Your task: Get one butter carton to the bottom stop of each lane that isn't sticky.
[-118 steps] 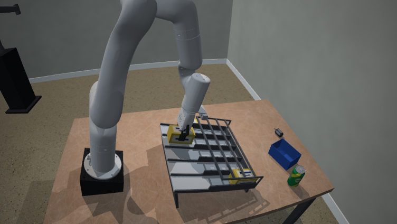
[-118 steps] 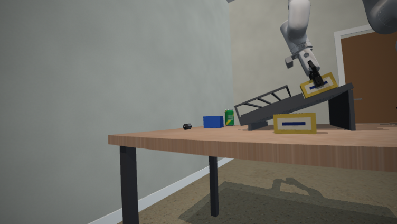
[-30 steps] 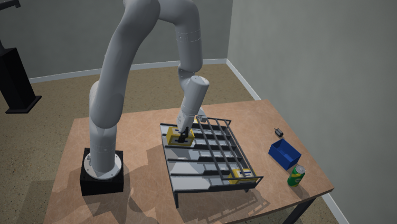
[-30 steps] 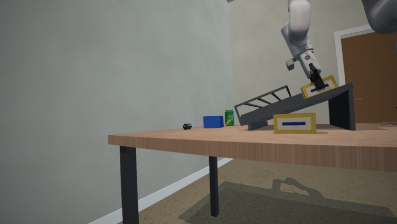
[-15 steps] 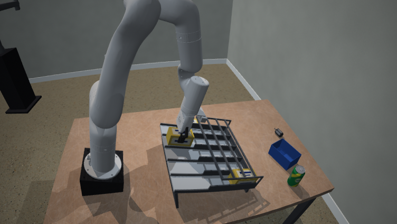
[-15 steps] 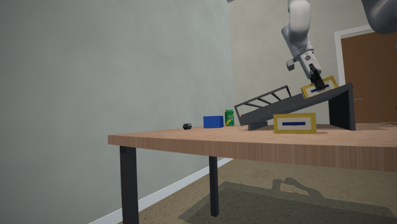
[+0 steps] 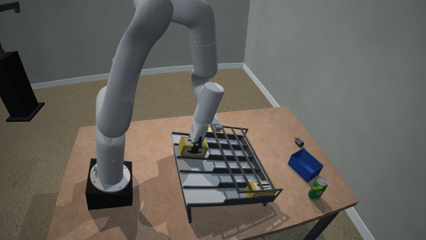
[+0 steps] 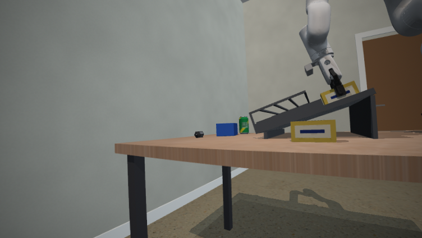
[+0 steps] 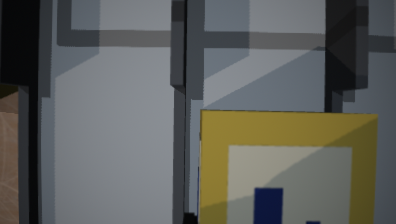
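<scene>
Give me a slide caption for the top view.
Gripper shut on a butter carton at the sloped shelf's upper end; another carton rests low.

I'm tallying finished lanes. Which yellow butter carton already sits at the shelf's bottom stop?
The yellow butter carton at the low end of the sloped shelf; another is gripped at the top, the third lies on the table.

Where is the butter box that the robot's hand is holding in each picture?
Top: butter carton at the shelf's high end, under the hand.
Exterior: carton upper right, on the shelf's raised end.
Wrist: carton fills the lower right.
Shared landmark: the shelf's dark lane dividers.
</scene>
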You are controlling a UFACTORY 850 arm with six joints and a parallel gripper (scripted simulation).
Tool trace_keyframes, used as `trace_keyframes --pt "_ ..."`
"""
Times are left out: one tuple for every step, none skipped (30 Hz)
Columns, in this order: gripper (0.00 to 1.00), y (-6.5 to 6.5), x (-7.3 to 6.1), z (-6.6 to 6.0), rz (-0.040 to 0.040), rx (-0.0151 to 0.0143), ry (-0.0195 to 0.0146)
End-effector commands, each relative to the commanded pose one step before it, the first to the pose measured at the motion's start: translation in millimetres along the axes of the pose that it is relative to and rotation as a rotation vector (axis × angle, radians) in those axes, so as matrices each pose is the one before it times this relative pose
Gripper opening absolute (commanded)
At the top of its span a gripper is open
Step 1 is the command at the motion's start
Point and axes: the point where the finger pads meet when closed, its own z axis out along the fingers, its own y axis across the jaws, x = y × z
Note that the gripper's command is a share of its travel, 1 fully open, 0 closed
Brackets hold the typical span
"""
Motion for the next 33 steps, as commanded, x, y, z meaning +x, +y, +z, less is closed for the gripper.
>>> trace_keyframes --pt "0.0 -0.12 0.68 -0.52 -0.00006 0.0003 0.00163" --pt "0.0 0.0 0.0 0.0 0.0 0.0 0.0" --pt "0.0 0.0 0.0 0.0 0.0 0.0 0.0" --pt "0.0 0.0 0.0 0.0 0.0 0.0 0.0" --pt "0.0 0.0 0.0 0.0 0.0 0.0 0.0" --pt "0.0 0.0 0.0 0.0 0.0 0.0 0.0" --pt "0.0 0.0 0.0 0.0 0.0 0.0 0.0" --pt "0.0 0.0 0.0 0.0 0.0 0.0 0.0" --pt "0.0 0.0 0.0 0.0 0.0 0.0 0.0" --pt "0.0 0.0 0.0 0.0 0.0 0.0 0.0" --pt "0.0 -0.51 -0.51 0.19 0.0 0.00001 0.00004" --pt "0.0 0.0 0.0 0.0 0.0 0.0 0.0" --pt "0.0 0.0 0.0 0.0 0.0 0.0 0.0" --pt "0.0 0.0 0.0 0.0 0.0 0.0 0.0" --pt "0.0 0.0 0.0 0.0 0.0 0.0 0.0" --pt "0.0 0.0 0.0 0.0 0.0 0.0 0.0" --pt "0.0 0.0 0.0 0.0 0.0 0.0 0.0" --pt "0.0 0.0 0.0 0.0 0.0 0.0 0.0" --pt "0.0 0.0 0.0 0.0 0.0 0.0 0.0" --pt "0.0 0.0 0.0 0.0 0.0 0.0 0.0" --pt "0.0 0.0 0.0 0.0 0.0 0.0 0.0" --pt "0.0 0.0 0.0 0.0 0.0 0.0 0.0" --pt "0.0 0.0 0.0 0.0 0.0 0.0 0.0" --pt "0.0 0.0 0.0 0.0 0.0 0.0 0.0" --pt "0.0 0.0 0.0 0.0 0.0 0.0 0.0" --pt "0.0 0.0 0.0 0.0 0.0 0.0 0.0" --pt "0.0 0.0 0.0 0.0 0.0 0.0 0.0" --pt "0.75 0.0 0.0 0.0 0.0 0.0 0.00001" --pt "0.75 0.0 0.0 0.0 0.0 0.0 0.0" --pt "0.75 0.0 0.0 0.0 0.0 0.0 0.0" --pt "0.75 0.0 0.0 0.0 0.0 0.0 0.0" --pt "0.75 0.0 0.0 0.0 0.0 0.0 0.0" --pt "0.75 0.0 0.0 0.0 0.0 0.0 0.0"
